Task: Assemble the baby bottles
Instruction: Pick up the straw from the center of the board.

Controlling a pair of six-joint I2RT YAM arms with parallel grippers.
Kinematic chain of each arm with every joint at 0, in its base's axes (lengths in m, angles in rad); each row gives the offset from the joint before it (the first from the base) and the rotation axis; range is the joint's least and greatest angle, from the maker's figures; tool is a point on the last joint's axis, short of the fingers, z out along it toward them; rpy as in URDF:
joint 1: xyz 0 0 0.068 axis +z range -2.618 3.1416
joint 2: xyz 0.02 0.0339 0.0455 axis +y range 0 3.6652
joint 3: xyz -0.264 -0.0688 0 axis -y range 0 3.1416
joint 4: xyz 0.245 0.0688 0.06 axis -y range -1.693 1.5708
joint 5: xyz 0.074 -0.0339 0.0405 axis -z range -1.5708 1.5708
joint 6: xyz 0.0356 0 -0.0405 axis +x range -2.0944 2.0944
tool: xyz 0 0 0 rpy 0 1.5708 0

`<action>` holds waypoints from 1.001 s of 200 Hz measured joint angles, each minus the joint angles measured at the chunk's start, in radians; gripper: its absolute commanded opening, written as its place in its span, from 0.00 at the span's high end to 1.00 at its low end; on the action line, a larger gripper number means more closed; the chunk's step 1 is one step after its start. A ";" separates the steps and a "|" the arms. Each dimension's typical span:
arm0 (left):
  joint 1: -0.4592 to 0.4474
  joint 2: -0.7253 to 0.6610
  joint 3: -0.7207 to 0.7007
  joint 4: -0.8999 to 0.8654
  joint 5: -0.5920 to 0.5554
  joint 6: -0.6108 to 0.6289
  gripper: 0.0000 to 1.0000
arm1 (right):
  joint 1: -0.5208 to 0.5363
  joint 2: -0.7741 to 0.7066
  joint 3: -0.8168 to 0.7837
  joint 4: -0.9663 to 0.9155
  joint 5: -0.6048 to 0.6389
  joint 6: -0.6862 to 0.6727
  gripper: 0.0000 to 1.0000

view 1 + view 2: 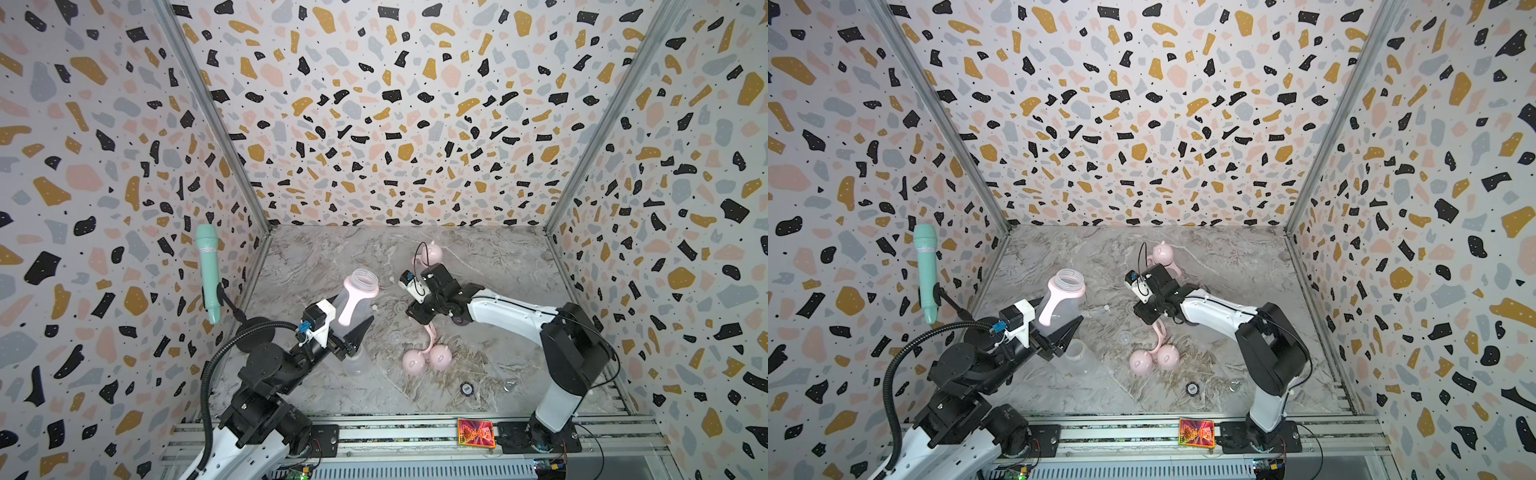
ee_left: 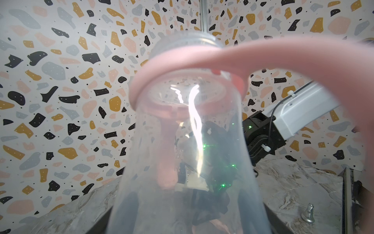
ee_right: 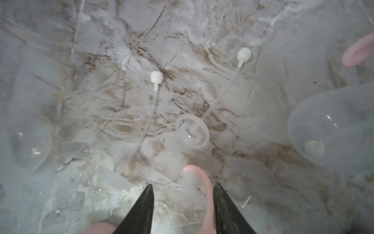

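My left gripper [image 1: 357, 323] is shut on a clear baby bottle [image 1: 359, 297], held raised and tilted, mouth open, with a pink two-handled ring [image 2: 182, 66] round its neck. A second clear bottle [image 1: 357, 362] lies on the table under that arm. A capped bottle [image 1: 432, 251] stands at the back. My right gripper [image 3: 184, 184] points down at mid-table, jaws apart. A loose pink handle [image 3: 206, 194] lies on the table below the fingers. Two pink dome caps [image 1: 413, 362] lie just in front. A clear teat with straw [image 3: 192, 131] and another straw [image 3: 153, 101] lie beyond the fingertips.
A mint-green microphone [image 1: 208, 270] on a black gooseneck stands by the left wall. A small round disc [image 1: 467, 388] and a metal piece [image 1: 509, 385] lie near the front edge. A red card [image 1: 476, 432] sits on the front rail. Patterned walls close three sides.
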State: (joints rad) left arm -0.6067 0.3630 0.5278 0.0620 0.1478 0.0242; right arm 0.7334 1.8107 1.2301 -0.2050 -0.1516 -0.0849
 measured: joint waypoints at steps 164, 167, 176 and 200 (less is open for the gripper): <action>0.000 -0.050 0.000 -0.055 -0.018 0.017 0.73 | -0.035 0.238 0.146 0.088 -0.143 -0.055 0.60; 0.000 -0.050 0.000 -0.055 -0.019 0.017 0.73 | -0.036 0.238 0.146 0.090 -0.148 -0.054 0.60; 0.000 -0.052 0.000 -0.055 -0.023 0.017 0.73 | -0.038 0.238 0.146 0.094 -0.159 -0.055 0.62; 0.000 -0.061 0.000 -0.063 -0.033 0.018 0.73 | -0.042 0.238 0.146 0.099 -0.183 -0.051 0.66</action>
State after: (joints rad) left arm -0.6067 0.3019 0.5278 -0.0013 0.1150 0.0418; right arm 0.6918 2.0491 1.3758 -0.1062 -0.3351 -0.1360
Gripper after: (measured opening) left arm 0.772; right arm 0.349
